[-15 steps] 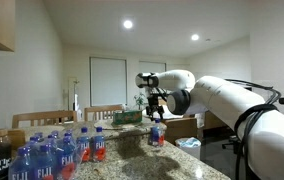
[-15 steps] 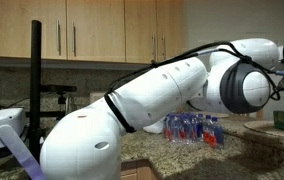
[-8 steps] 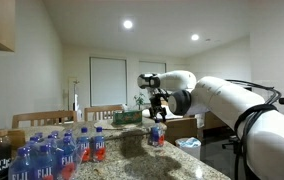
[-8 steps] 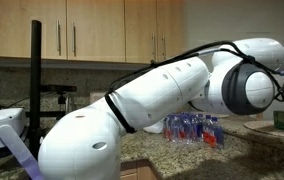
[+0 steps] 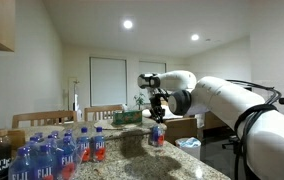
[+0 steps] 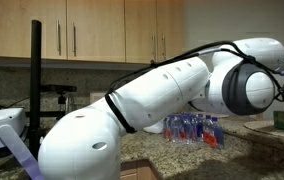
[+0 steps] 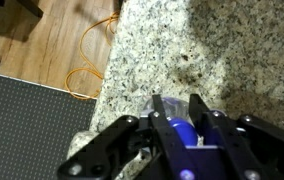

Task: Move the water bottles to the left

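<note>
In an exterior view one small clear water bottle (image 5: 157, 136) with a blue cap and red label stands alone on the granite counter (image 5: 172, 160). My gripper (image 5: 158, 122) comes down onto its top. The wrist view shows the blue cap of this bottle (image 7: 179, 132) between the two black fingers (image 7: 159, 115) of my gripper (image 7: 180, 118), closing on it. More water bottles of the same kind stand grouped on the counter (image 5: 90, 146) and appear past the arm (image 6: 194, 128).
A wrapped pack of larger FIJI bottles (image 5: 32, 160) sits at the near end of the counter. The counter edge runs close beside the small bottle, with wooden floor, an orange cable (image 7: 82, 62) and a grey mat (image 7: 27, 130) below. Chairs (image 5: 42, 118) stand behind.
The jaws are closing from wide open onto the bottle's cap. The arm and the other bottles have barely moved.
</note>
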### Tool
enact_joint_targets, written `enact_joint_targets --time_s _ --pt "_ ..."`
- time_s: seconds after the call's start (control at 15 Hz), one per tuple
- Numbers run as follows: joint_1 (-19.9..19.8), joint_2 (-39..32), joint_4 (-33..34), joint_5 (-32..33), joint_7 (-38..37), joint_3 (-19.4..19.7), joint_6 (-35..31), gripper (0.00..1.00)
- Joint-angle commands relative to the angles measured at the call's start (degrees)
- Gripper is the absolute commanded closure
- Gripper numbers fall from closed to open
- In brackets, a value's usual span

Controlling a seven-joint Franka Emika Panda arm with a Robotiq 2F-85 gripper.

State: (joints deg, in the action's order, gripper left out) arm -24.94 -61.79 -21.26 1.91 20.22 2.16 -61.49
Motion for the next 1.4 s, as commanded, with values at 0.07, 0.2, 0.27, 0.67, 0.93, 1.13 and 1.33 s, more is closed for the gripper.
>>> enact_joint_targets --time_s 0.07,0.2,0.27,0.67,0.93,1.13,1.33 --pt "0.65 -0.35 0.12 -0.63 0.37 -0.07 -2.03 0.99" --pt "0.94 -0.29 0.1 -0.43 0.33 0.08 -2.0 0.95" --pt "0.97 -0.3 0.11 -0.5 0.22 0.05 -2.07 0.7" --pt "0.89 0.0 -0.03 -0.44 -0.02 0.19 -2.31 0.44" --pt "0.93 0.07 -0.19 -0.25 0.34 0.33 -3.47 0.2" --pt "0.92 0.16 -0.35 -0.15 0.74 0.39 -3.29 0.02" --pt "1.0 0.17 -0.4 0.13 1.03 0.59 -3.09 0.31"
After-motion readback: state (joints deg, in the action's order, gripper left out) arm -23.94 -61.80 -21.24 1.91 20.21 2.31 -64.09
